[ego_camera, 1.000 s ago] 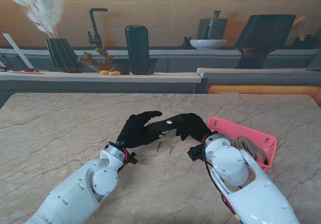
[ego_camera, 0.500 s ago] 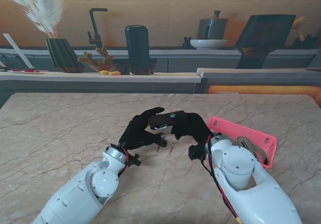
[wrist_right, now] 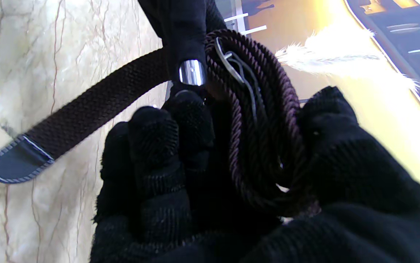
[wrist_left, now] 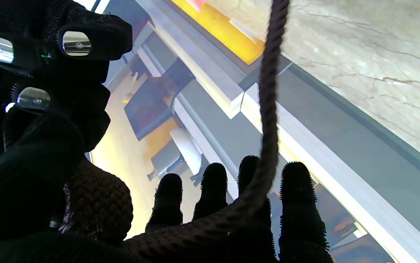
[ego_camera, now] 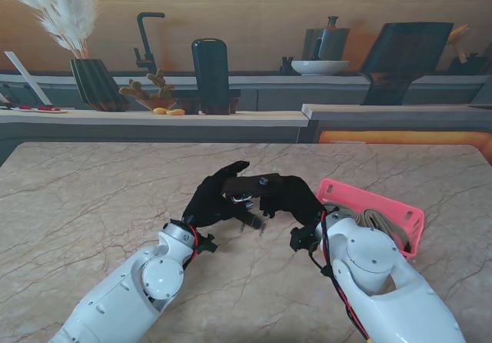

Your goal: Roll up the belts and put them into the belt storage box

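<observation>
A dark brown braided belt (ego_camera: 250,186) is held off the marble table between my two black-gloved hands. In the right wrist view it is a tight coil (wrist_right: 261,128) with its buckle inside, and my right hand (wrist_right: 158,171) is closed around it. A loose tail with a dark leather tip (wrist_right: 19,164) hangs toward the table. My left hand (ego_camera: 214,201) meets the coil from the left, with one fingertip (wrist_right: 192,71) pressed on it. A strand of the belt (wrist_left: 268,109) runs over its fingers (wrist_left: 213,193). The pink storage box (ego_camera: 411,218) lies to the right of my right hand (ego_camera: 292,195).
A beige rolled belt (ego_camera: 380,221) lies inside the pink box. Beyond the table's far edge a counter holds a vase of pampas grass (ego_camera: 92,81), a dark canister (ego_camera: 210,74) and a white bowl (ego_camera: 319,67). My right forearm (ego_camera: 369,274) covers the table nearest me.
Both hands have lifted the belt slightly and turned the coil, and the left fingers have risen over it. The loose tail sticks out further and hangs under the hands.
</observation>
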`<state>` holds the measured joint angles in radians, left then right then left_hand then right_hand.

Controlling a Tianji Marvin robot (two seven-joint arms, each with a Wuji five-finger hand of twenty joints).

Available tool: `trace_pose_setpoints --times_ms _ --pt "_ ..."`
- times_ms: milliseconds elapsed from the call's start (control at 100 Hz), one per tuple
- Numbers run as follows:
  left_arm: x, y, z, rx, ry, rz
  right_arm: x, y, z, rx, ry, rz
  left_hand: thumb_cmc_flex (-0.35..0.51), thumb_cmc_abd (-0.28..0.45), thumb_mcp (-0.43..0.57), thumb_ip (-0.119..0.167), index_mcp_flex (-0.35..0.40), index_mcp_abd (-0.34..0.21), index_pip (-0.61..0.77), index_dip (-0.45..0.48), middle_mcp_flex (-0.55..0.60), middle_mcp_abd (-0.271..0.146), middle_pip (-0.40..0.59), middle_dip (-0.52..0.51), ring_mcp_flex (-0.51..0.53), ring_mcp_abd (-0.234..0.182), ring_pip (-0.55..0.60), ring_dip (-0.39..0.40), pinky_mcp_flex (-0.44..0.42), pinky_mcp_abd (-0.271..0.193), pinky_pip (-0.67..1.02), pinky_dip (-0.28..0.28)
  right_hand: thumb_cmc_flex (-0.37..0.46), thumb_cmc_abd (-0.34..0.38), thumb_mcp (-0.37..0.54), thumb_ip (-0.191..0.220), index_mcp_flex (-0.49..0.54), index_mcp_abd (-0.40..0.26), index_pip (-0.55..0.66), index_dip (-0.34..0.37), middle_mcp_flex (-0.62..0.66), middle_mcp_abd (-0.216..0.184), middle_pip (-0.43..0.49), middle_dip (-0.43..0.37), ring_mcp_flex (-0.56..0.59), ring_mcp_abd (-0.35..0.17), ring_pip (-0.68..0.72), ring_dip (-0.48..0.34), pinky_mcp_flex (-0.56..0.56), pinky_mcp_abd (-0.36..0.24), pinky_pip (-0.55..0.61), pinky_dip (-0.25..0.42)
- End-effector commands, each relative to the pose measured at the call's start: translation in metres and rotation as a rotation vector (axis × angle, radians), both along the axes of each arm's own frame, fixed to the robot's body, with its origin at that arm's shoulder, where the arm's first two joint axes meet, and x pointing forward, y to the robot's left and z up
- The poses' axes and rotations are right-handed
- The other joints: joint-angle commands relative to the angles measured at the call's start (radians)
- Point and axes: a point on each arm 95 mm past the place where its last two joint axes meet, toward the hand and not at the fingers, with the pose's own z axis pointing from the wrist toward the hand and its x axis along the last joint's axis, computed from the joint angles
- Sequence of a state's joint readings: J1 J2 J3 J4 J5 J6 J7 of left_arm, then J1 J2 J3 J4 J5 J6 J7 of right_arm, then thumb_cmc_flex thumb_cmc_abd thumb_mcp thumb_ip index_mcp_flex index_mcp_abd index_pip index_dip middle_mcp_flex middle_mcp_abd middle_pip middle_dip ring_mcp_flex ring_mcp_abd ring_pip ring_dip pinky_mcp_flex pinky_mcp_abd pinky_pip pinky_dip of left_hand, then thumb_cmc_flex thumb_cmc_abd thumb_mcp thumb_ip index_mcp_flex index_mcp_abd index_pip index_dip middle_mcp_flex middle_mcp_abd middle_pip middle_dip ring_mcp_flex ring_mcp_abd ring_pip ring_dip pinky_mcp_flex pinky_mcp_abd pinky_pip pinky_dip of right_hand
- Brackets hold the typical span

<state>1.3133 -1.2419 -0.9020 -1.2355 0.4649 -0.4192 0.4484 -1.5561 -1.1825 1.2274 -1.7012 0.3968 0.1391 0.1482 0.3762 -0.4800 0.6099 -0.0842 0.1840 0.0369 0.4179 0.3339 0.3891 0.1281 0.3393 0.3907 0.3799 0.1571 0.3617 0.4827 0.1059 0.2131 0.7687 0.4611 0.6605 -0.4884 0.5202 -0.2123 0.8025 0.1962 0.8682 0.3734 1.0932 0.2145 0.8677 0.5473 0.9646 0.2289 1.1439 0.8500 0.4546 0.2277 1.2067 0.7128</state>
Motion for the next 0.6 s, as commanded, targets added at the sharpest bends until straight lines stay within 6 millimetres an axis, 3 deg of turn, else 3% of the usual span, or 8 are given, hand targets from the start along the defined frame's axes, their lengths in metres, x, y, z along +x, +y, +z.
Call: trace_pose_setpoints --times_ms 0,280,490,540,590 --pt "0.0 0.0 -0.001 0.007 -0.002 0.008 -0.003 0.002 0.005 0.01 -0.015 -0.004 -0.03 -0.011 0.016 -0.022 -0.037 -0.005 -0.061 -0.024 -0.035 -0.03 -0.014 -0.013 -0.013 -0.037 -0.011 -0.004 -0.003 -0.036 -0.02 -0.001 0.145 0.13 0.105 0.022 0.052 -0.294 0.096 0.033 0.0 0.018 0.04 0.017 0.011 -0.054 0.037 0.022 0.015 -0.044 0.045 0.033" --pt "0.004 0.004 -0.004 0.03 0.032 0.004 -0.009 -0.004 0.01 0.02 -0.064 -0.012 -0.028 -0.018 0.019 -0.023 -0.008 -0.025 -0.017 0.0 -0.017 -0.021 -0.022 -0.02 -0.015 -0.026 -0.026 -0.012 -0.009 -0.032 -0.033 -0.004 0.141 0.135 0.099 0.02 0.05 -0.304 0.096 0.039 -0.007 0.012 0.047 0.025 0.006 -0.061 0.041 0.028 0.013 -0.047 0.045 0.04" --pt "0.0 -0.005 -0.007 0.019 0.069 -0.054 -0.011 -0.001 0.01 0.062 -0.051 0.009 -0.037 -0.012 0.008 -0.026 0.016 -0.034 -0.014 0.001 -0.012 -0.017 -0.04 -0.028 -0.013 -0.025 -0.042 -0.022 -0.007 -0.037 -0.05 -0.012 0.138 0.142 0.072 0.024 0.053 -0.328 0.093 0.046 -0.057 0.027 0.131 0.093 -0.017 -0.089 0.128 0.097 0.005 -0.064 0.063 0.073" --pt "-0.002 -0.008 -0.008 0.001 0.077 -0.067 -0.01 0.0 0.008 0.062 -0.041 0.023 -0.063 -0.006 -0.002 -0.032 0.013 -0.035 -0.017 0.0 -0.014 -0.02 -0.042 -0.029 -0.014 -0.027 -0.044 -0.022 -0.006 -0.039 -0.053 -0.014 0.136 0.139 0.074 0.024 0.057 -0.321 0.092 0.042 -0.062 0.04 0.161 0.116 -0.012 -0.095 0.167 0.121 0.011 -0.068 0.087 0.09" --pt "-0.004 -0.011 -0.008 -0.021 0.082 -0.085 -0.009 0.002 0.006 0.058 -0.028 0.031 -0.105 -0.01 0.026 -0.055 0.01 -0.04 -0.023 0.0 -0.019 -0.02 -0.046 -0.029 -0.017 -0.027 -0.047 -0.023 -0.004 -0.043 -0.06 -0.016 0.132 0.133 0.09 0.025 0.061 -0.308 0.094 0.034 -0.059 0.056 0.183 0.135 0.004 -0.095 0.207 0.144 0.024 -0.067 0.121 0.114"
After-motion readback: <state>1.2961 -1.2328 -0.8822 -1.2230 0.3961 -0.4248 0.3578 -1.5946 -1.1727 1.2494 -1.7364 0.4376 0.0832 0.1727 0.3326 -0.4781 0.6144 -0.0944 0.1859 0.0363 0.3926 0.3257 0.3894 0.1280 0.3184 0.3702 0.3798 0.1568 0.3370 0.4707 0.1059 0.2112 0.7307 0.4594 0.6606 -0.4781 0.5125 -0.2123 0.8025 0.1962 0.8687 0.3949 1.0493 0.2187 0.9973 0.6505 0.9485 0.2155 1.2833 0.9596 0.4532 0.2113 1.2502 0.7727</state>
